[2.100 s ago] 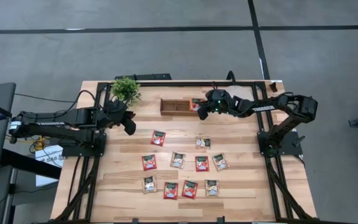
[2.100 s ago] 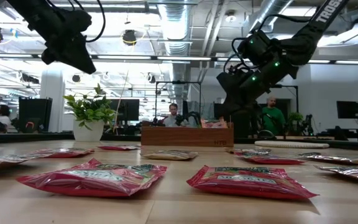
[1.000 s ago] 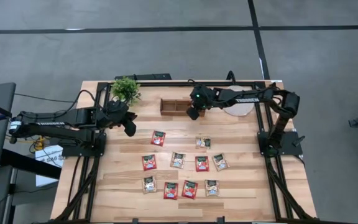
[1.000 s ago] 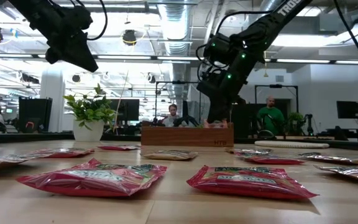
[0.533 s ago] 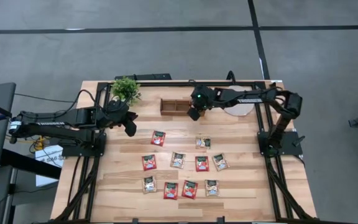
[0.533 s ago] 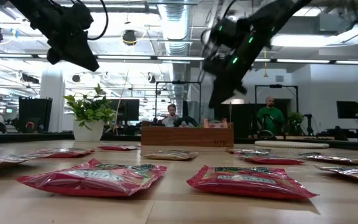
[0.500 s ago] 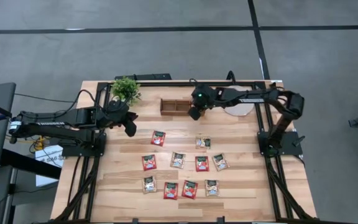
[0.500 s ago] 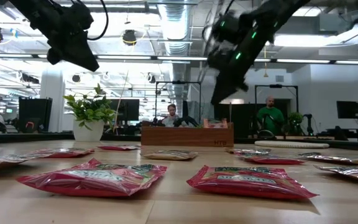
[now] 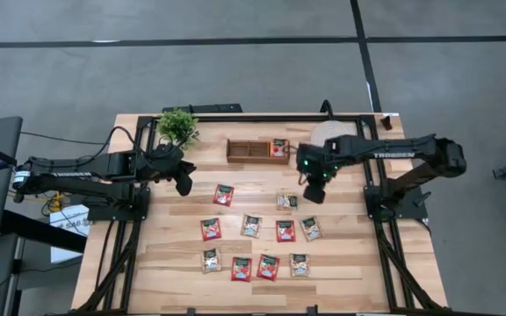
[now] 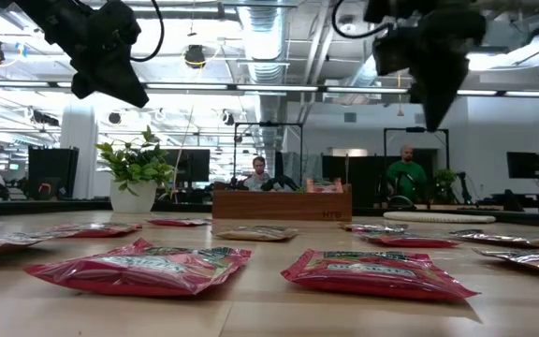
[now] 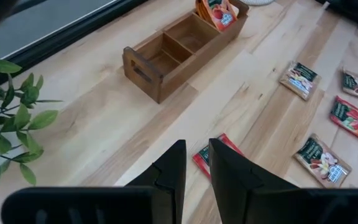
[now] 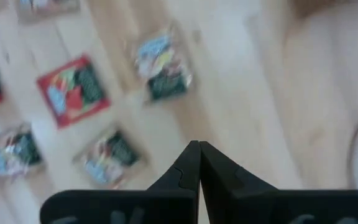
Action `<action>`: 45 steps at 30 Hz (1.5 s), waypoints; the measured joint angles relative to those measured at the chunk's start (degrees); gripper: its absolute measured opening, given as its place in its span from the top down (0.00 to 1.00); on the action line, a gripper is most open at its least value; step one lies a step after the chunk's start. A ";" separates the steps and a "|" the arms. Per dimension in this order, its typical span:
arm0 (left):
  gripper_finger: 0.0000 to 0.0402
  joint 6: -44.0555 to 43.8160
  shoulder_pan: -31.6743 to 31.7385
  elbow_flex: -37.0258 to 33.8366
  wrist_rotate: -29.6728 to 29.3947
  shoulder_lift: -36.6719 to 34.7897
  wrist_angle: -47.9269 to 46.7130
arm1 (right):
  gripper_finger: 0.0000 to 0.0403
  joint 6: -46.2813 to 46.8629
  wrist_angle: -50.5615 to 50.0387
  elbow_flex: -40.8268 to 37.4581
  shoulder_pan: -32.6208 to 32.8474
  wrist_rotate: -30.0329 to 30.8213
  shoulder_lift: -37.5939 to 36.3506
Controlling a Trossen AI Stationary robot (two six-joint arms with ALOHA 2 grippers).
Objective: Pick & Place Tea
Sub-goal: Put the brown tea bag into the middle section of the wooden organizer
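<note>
I have open bare wood along both side edges of the table (image 9: 156, 263), and a clear strip between the wooden tray (image 9: 257, 150) at the far side and the rows of sachets. My right gripper (image 9: 313, 190) hangs above the table just beside the beige sachet (image 9: 287, 201) nearest the tray, its fingers (image 12: 194, 163) pressed together with nothing between them. My left gripper (image 9: 184, 182) waits in the air above the left part of the table, near the potted plant (image 9: 178, 126); its fingers (image 11: 227, 168) stand a narrow gap apart and hold nothing.

The tea lies flat in loose rows across the middle and near part of the table: I count 10 small square sachets, red ones and pale ones, each with a dark green label. 1 red sachet (image 9: 224, 195) lies apart, closest to my left gripper. Another sachet (image 9: 278, 147) stands in the right end compartment of the tray; the other 2 compartments show bare wood.

A round pale disc (image 9: 330, 135) lies at the far right, partly under my right arm.
</note>
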 joint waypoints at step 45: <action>0.85 -4.92 0.00 -0.07 6.14 5.99 -0.50 | 0.69 -0.59 19.37 -16.46 13.32 -3.45 14.21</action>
